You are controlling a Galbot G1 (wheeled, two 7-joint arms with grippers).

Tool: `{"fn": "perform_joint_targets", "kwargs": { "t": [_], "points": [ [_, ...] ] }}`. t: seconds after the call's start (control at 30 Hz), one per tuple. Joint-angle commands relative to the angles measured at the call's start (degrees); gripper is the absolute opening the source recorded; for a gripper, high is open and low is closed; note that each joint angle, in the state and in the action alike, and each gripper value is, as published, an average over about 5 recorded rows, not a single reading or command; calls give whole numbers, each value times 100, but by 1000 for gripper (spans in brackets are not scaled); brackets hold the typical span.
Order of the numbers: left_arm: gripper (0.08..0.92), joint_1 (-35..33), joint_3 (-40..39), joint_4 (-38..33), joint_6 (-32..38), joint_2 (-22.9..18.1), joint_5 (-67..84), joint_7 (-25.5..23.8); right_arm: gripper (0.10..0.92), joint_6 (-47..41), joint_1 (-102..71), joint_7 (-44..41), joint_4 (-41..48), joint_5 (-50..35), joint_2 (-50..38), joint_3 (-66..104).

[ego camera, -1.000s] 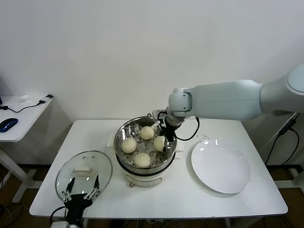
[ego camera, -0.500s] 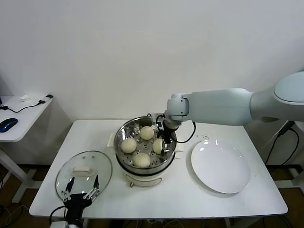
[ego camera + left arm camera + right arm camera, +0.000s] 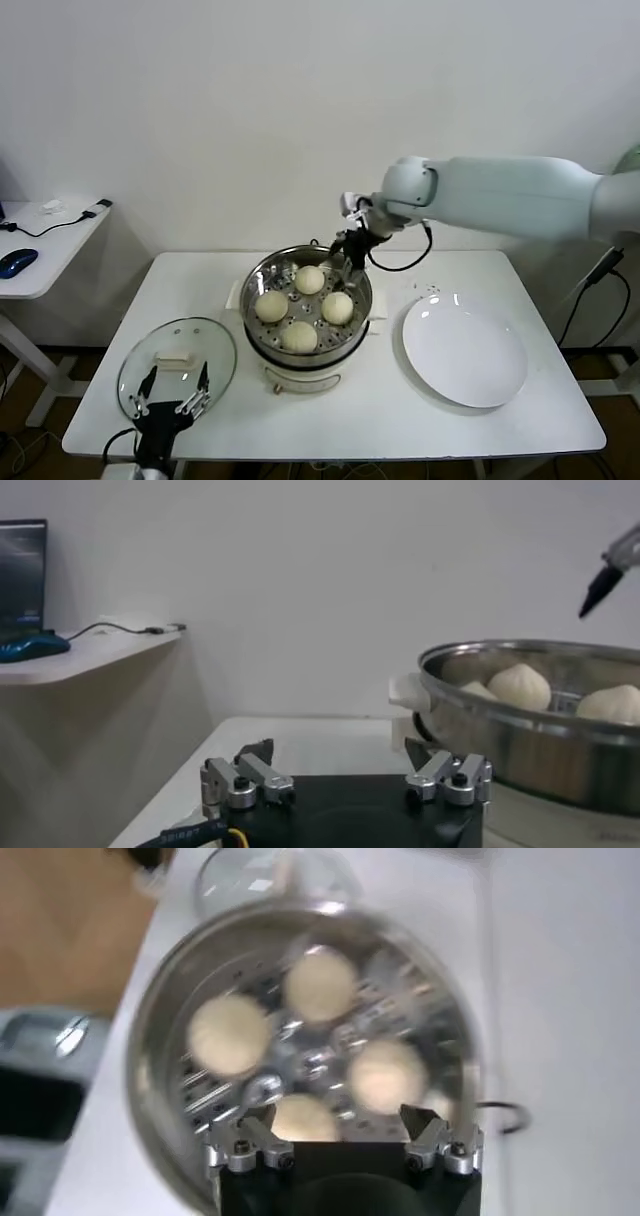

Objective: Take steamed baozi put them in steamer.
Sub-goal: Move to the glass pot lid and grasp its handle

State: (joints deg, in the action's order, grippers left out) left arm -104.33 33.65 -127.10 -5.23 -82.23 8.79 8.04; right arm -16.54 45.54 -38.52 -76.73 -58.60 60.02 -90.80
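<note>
Right wrist view: steamer [image 3: 160,1058] and baozi [image 3: 230,1034] blurred; rim cut off by own gripper [image 3: 343,1148].
Left wrist view: steamer [image 3: 520,695] cut at edge; only three baozi tops show above rim.
Head view: left gripper [image 3: 168,395] base cut off at bottom; right arm runs out of frame.

Head view high, whole table; left wrist low, side-on; right wrist overhead; all share steamer [image 3: 306,300].
</note>
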Motion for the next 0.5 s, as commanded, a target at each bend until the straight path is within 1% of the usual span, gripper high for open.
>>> {"fn": "perform_joint_targets", "kwargs": {
  "t": [0.03, 0.17, 0.33, 0.43, 0.5],
  "points": [
    [823, 20, 2, -29, 31, 11, 130, -8, 823, 233, -1578, 2350, -139, 494, -1893, 3005],
    [823, 65, 98, -29, 15, 79, 134, -115, 823, 322, -2957, 2808, -377, 999, -2676, 4495],
    [823, 284, 266, 90, 185, 85, 138, -149, 823, 869, -4992, 2994, -729, 1751, -3528, 6022],
    [823, 381, 278, 183, 284, 78, 150, -92, 823, 1102, -6717, 3107, -981, 2164, -3705, 7387],
    [823, 405, 266, 254, 317, 74, 159, -39, 823, 1152, -7989, 3176, -1114, 2355, -3579, 8651]
  ]
}}
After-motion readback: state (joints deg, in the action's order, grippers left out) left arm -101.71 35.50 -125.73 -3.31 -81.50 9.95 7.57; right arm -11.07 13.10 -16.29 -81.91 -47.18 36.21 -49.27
